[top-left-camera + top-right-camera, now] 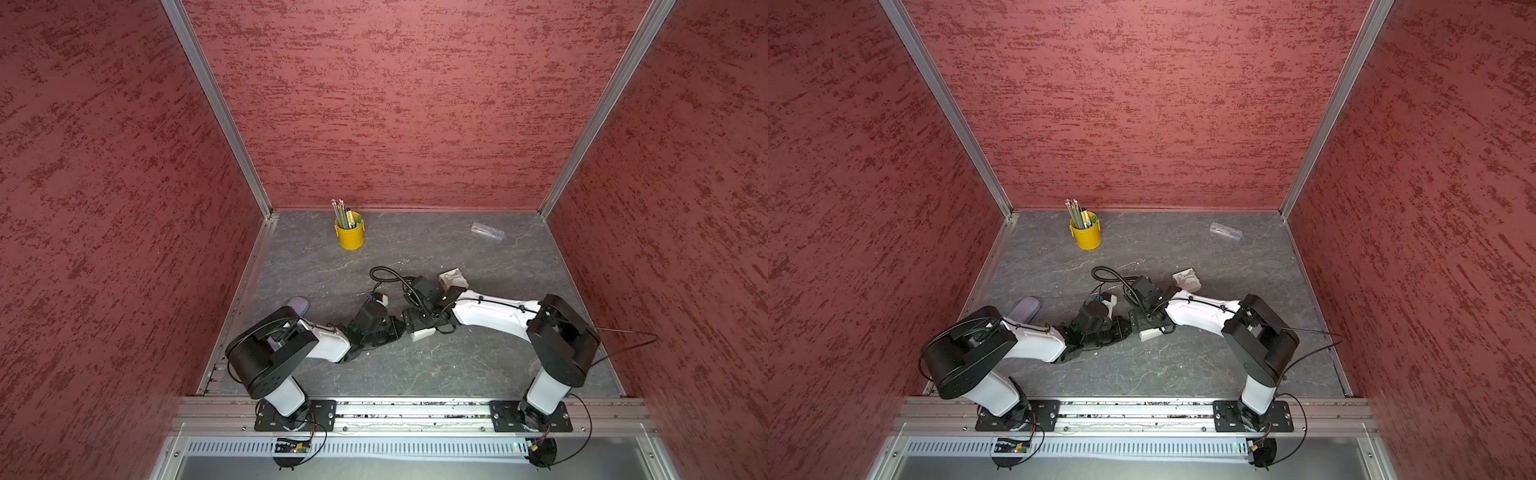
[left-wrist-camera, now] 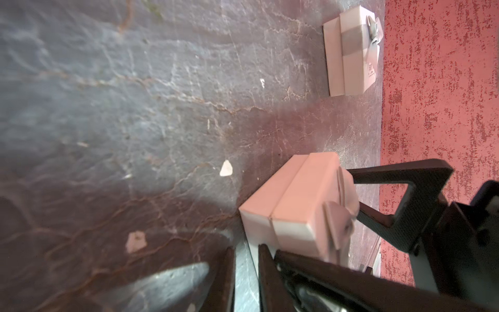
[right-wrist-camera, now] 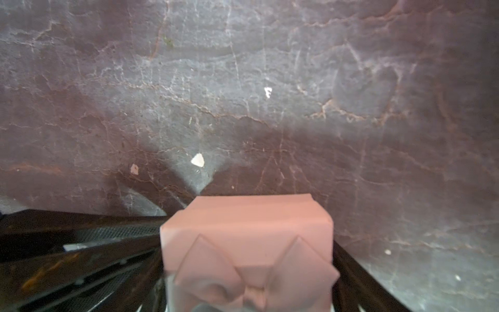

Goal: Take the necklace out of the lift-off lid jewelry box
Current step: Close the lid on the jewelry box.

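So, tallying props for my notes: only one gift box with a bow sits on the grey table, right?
No, two gift boxes with bows sit on the grey table. The left wrist view shows both: a near box and a far box, set apart from each other.

- left arm (image 1: 328, 343): reaches right toward the centre, forearm low.
- left gripper (image 2: 245, 247): fingers nearly together, narrow gap.
- right arm (image 1: 490, 313): reaches left toward the centre, wrist bent down.
- right gripper (image 1: 417, 322): jaws wide apart, tips just beside the left gripper.
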Robot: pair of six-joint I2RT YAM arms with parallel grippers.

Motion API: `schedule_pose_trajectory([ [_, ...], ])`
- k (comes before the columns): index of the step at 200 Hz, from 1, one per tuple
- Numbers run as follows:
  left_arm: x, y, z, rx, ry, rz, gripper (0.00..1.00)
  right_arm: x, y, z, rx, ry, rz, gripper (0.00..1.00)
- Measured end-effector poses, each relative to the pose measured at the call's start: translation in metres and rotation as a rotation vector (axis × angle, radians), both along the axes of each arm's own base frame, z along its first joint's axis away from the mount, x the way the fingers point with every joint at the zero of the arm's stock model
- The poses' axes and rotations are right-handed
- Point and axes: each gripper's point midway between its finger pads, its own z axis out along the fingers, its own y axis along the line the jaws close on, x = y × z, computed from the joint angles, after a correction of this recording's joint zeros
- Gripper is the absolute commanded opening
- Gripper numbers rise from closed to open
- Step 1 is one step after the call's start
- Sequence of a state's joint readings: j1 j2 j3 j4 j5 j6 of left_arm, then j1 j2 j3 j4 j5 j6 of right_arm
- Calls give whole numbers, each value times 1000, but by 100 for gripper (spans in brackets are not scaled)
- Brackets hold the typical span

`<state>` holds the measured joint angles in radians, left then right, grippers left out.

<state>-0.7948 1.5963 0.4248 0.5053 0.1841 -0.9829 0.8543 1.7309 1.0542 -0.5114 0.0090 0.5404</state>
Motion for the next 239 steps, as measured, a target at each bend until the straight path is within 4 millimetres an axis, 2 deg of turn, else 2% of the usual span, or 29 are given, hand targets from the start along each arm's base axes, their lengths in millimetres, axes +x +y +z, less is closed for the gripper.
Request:
schedule_pose_trajectory([
  [38,1,0,9,-9,-20,-5,22,3,-2,12,26,-14,-16,92],
  [82,4,-1,28,-50,-59,-5,22,10,-3,43,98,-57,-31,92],
  [117,-5,5,27,-52,-58,-8,20,14,-12,61,152,-79,-55,92],
  [140,-16,8,22,-46,-42,-17,16,10,-24,55,158,-62,-69,91],
  [179,-30,13,12,-36,-18,-30,12,-4,-37,33,133,-4,-71,89],
  [205,-32,6,15,-60,-28,-53,11,-10,-39,25,136,9,-62,87],
  [239,-37,-3,3,-69,-5,-95,10,-14,-39,21,151,14,-56,85],
])
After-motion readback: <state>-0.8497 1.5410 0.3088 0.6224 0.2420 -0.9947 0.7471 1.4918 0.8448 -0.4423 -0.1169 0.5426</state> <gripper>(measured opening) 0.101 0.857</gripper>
